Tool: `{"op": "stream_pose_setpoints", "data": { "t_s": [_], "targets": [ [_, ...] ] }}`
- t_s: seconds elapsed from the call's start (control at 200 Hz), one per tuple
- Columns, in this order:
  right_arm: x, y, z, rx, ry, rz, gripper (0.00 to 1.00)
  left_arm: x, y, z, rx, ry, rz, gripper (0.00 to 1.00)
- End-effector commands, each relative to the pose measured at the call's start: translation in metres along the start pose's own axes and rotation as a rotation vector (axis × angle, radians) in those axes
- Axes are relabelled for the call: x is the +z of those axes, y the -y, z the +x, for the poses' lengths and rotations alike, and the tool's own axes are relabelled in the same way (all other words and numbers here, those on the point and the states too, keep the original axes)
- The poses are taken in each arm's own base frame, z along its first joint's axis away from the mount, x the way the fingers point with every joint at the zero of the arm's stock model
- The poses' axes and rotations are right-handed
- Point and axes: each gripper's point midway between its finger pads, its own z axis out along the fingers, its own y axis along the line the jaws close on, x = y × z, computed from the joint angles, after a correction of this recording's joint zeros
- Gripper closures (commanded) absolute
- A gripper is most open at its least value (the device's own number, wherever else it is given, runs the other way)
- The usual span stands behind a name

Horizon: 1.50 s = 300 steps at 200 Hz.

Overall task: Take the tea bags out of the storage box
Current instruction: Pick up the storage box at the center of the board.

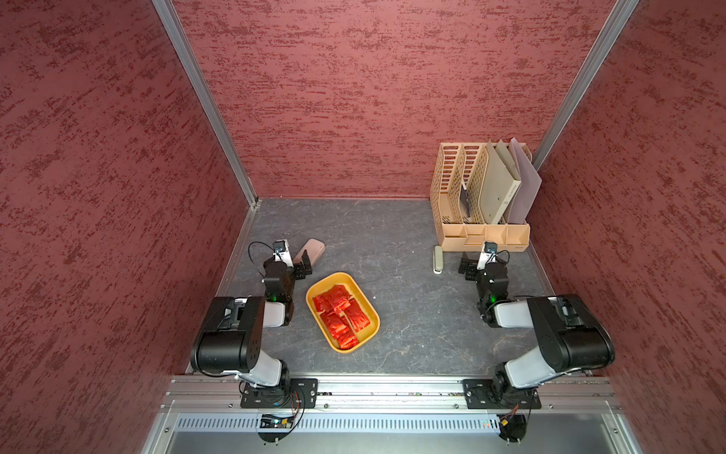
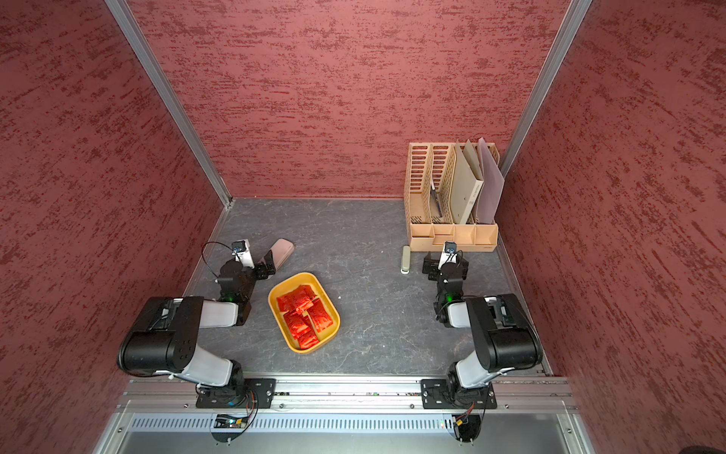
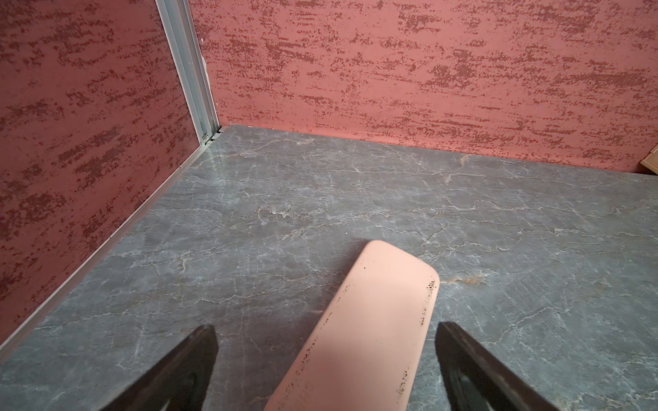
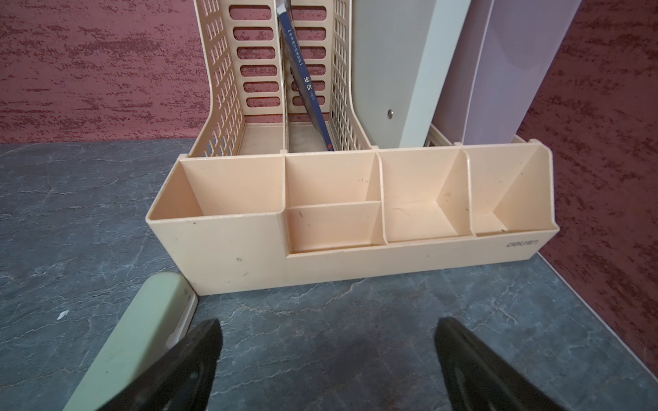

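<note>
Showing the tea bags (image 1: 341, 316) piled inside the storage box (image 1: 332, 280), left gripper (image 3: 325, 329) near its far-left corner, right gripper (image 4: 329, 322) well off rightward, both spread wide, empty.

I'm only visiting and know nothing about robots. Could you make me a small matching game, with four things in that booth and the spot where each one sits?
Things
1. tea bags
2. stapler
3. pink case
4. file organiser

Places
A. in the far right corner
B. lying at the open left gripper
C. inside the yellow storage box
D. beside the open right gripper, by the organiser's front

Pairs: 1-C, 2-D, 3-B, 4-A
</note>
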Motion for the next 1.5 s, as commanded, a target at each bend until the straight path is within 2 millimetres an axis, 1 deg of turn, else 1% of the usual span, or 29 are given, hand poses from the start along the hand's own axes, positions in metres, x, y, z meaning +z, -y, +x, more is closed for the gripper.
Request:
{"op": "stream_pose_setpoints", "data": {
  "t_s": [0.0, 0.07, 0.125, 0.16, 0.22, 0.265, 0.356, 0.406, 0.421, 0.431, 0.446, 0.491, 0.536, 0.611, 0.656, 0.686, 0.726, 0.776, 0.796, 0.841, 0.857, 0.957, 1.002, 1.107, 1.197, 1.297, 1.357, 1.428, 1.498],
  "targets": [
    [0.003, -0.002, -0.01, -0.002, 0.031, -0.014, 0.01, 0.003, 0.001, -0.008, -0.006, 0.023, -0.004, 0.0],
    [0.005, -0.001, -0.01, 0.009, 0.023, -0.018, 0.01, -0.003, -0.009, -0.014, -0.025, 0.058, -0.086, 0.0],
    [0.005, 0.0, -0.01, 0.012, 0.021, -0.02, 0.02, -0.01, 0.001, -0.019, 0.005, 0.087, -0.039, 0.0],
    [0.004, 0.0, -0.01, 0.014, 0.023, -0.022, 0.01, -0.017, 0.003, -0.027, 0.036, 0.118, -0.082, 0.0],
    [0.003, 0.008, -0.014, 0.027, 0.025, 0.026, 0.01, -0.036, 0.004, -0.054, 0.081, 0.178, -0.204, 0.0],
    [0.0, 0.007, -0.016, 0.027, 0.035, 0.015, 0.02, -0.054, 0.01, -0.08, 0.07, 0.255, -0.217, 0.0],
    [-0.008, 0.003, -0.021, 0.013, 0.081, -0.006, 0.01, -0.087, 0.012, -0.117, -0.125, 0.36, -0.172, 0.0],
    [-0.017, 0.004, -0.03, 0.006, 0.103, 0.009, 0.02, -0.097, 0.015, -0.129, -0.25, 0.326, -0.117, 0.0],
    [-0.02, 0.006, -0.035, 0.009, 0.107, 0.022, 0.01, -0.096, 0.012, -0.119, -0.274, 0.25, -0.117, 0.0],
    [-0.022, 0.007, -0.04, 0.012, 0.115, 0.029, 0.02, -0.098, 0.013, -0.125, -0.29, 0.244, -0.103, 0.0],
    [-0.025, 0.009, -0.044, 0.015, 0.113, 0.042, 0.01, -0.098, 0.017, -0.124, -0.314, 0.197, -0.065, 0.0],
    [-0.033, 0.019, -0.061, 0.042, 0.122, 0.091, 0.01, -0.099, 0.017, -0.122, -0.349, 0.074, -0.019, 0.0],
    [-0.043, 0.03, -0.082, 0.14, 0.164, 0.141, 0.02, -0.099, 0.023, -0.122, -0.382, -0.008, 0.044, 0.0],
    [-0.061, 0.026, -0.116, 0.262, 0.244, 0.082, 0.02, -0.103, 0.031, -0.119, -0.426, -0.103, 0.109, 0.0],
    [-0.07, 0.03, -0.124, 0.389, 0.267, 0.076, 0.01, -0.107, 0.045, -0.118, -0.44, -0.161, 0.198, 0.0],
    [-0.075, 0.036, -0.122, 0.5, 0.259, 0.095, 0.02, -0.108, 0.053, -0.116, -0.444, -0.204, 0.246, 0.0],
    [-0.078, 0.039, -0.117, 0.579, 0.24, 0.103, 0.01, -0.112, 0.067, -0.112, -0.431, -0.276, 0.311, 0.0],
    [-0.079, 0.028, -0.117, 0.533, 0.217, 0.042, 0.01, -0.117, 0.081, -0.109, -0.386, -0.372, 0.36, 0.0],
    [-0.079, 0.021, -0.117, 0.503, 0.203, 0.008, 0.01, -0.119, 0.085, -0.1, -0.358, -0.434, 0.357, 0.0],
    [-0.08, 0.011, -0.116, 0.465, 0.168, -0.044, 0.02, -0.123, 0.092, -0.094, -0.273, -0.512, 0.327, 0.0],
    [-0.081, 0.008, -0.115, 0.462, 0.154, -0.058, 0.01, -0.124, 0.094, -0.086, -0.236, -0.555, 0.309, 0.0],
    [-0.082, -0.005, -0.112, 0.471, 0.115, -0.133, 0.01, -0.14, 0.124, -0.056, 0.013, -0.762, 0.301, 0.01],
    [-0.082, -0.011, -0.112, 0.468, 0.106, -0.163, 0.02, -0.147, 0.131, -0.044, 0.101, -0.848, 0.275, 0.05],
    [-0.08, -0.017, -0.111, 0.46, 0.086, -0.192, 0.02, -0.168, 0.148, -0.016, 0.252, -0.999, 0.282, 0.06],
    [-0.078, -0.022, -0.109, 0.46, 0.071, -0.213, 0.02, -0.179, 0.147, -0.004, 0.312, -1.077, 0.262, 0.08],
    [-0.075, -0.027, -0.104, 0.46, 0.049, -0.235, 0.02, -0.181, 0.14, 0.003, 0.342, -1.113, 0.247, 0.08],
    [-0.074, -0.03, -0.101, 0.466, 0.037, -0.25, 0.02, -0.173, 0.127, 0.006, 0.334, -1.135, 0.203, 0.09],
    [-0.074, -0.034, -0.1, 0.466, 0.033, -0.273, 0.02, -0.156, 0.109, 0.005, 0.29, -1.147, 0.15, 0.14],
    [-0.074, -0.037, -0.1, 0.465, 0.032, -0.289, 0.02, -0.142, 0.106, 0.004, 0.242, -1.14, 0.167, 0.16]
  ]
}}
